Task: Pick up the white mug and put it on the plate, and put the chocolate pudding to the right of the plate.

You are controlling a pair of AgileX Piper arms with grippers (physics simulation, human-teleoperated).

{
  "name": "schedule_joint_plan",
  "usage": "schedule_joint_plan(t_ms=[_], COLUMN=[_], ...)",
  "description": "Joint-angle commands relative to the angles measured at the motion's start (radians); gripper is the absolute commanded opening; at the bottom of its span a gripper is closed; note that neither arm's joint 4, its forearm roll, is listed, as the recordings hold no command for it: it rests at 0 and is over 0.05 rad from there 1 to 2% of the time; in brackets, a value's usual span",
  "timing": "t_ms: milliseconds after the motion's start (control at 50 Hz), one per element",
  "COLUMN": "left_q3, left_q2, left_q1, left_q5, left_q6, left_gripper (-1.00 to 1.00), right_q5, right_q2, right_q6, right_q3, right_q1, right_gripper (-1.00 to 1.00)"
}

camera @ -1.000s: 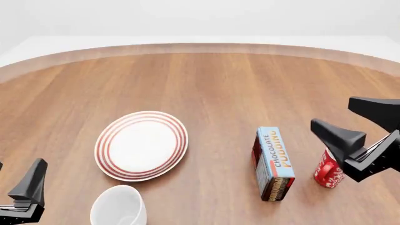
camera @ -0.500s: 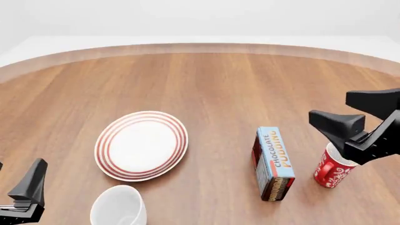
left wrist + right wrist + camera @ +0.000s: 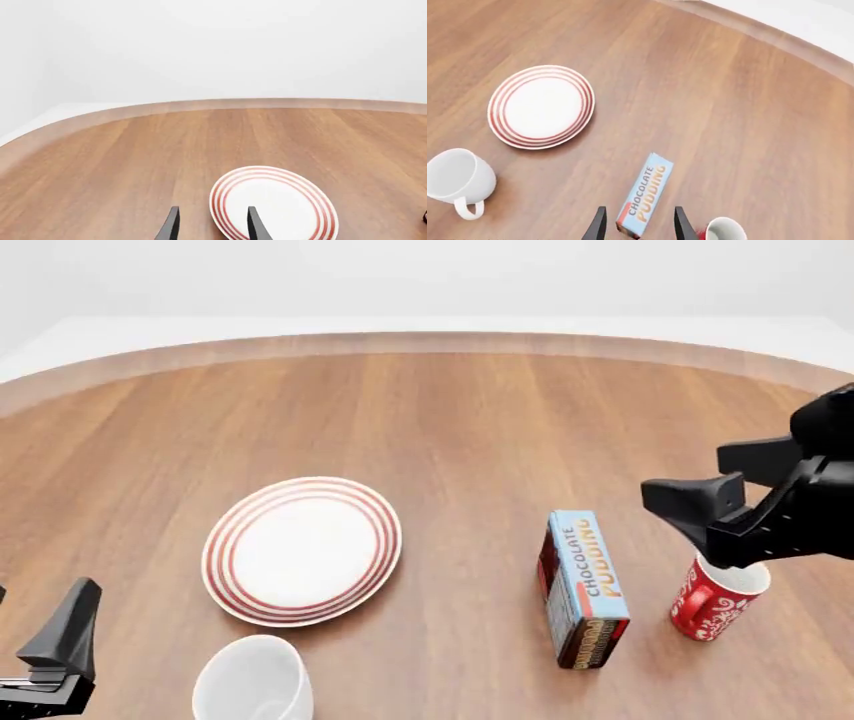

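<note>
The white mug (image 3: 254, 682) stands near the table's front edge, just in front of the red-ringed plate (image 3: 302, 550). It shows with its loop handle in the right wrist view (image 3: 457, 180). The chocolate pudding (image 3: 585, 588) lies flat to the right of the plate, with a wide gap of bare wood between them. My right gripper (image 3: 721, 485) hangs open and empty above the table, over a red mug, just right of the pudding (image 3: 644, 195). Low at the front left, my left gripper (image 3: 34, 635) is open and empty, left of the white mug.
A red mug (image 3: 714, 595) with white patterns stands right of the pudding, partly under my right gripper. The left wrist view shows the plate (image 3: 273, 205) and the table's curved far edge (image 3: 200, 105). Bare wood stretches behind the plate.
My right gripper has swung left and risen a little, uncovering more of the red mug. The left arm and all objects have stayed put.
</note>
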Motion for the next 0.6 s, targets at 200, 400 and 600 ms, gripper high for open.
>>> schedule_joint_plan(t_ms=[200,400,600], left_q3=[0.000,0.000,0.000], left_q2=[0.000,0.000,0.000], left_q1=[0.000,0.000,0.000], left_q5=[0.000,0.000,0.000], left_q6=[0.000,0.000,0.000], left_gripper=[1.00,1.00,1.00], right_q5=[0.053,0.063,0.070], right_q2=[0.120,0.191,0.260], right_q6=[0.091,0.141,0.135], right_q3=[-0.090,-0.142,-0.167], right_q1=[-0.002,-0.012,-0.043], right_gripper=[1.00,1.00,1.00])
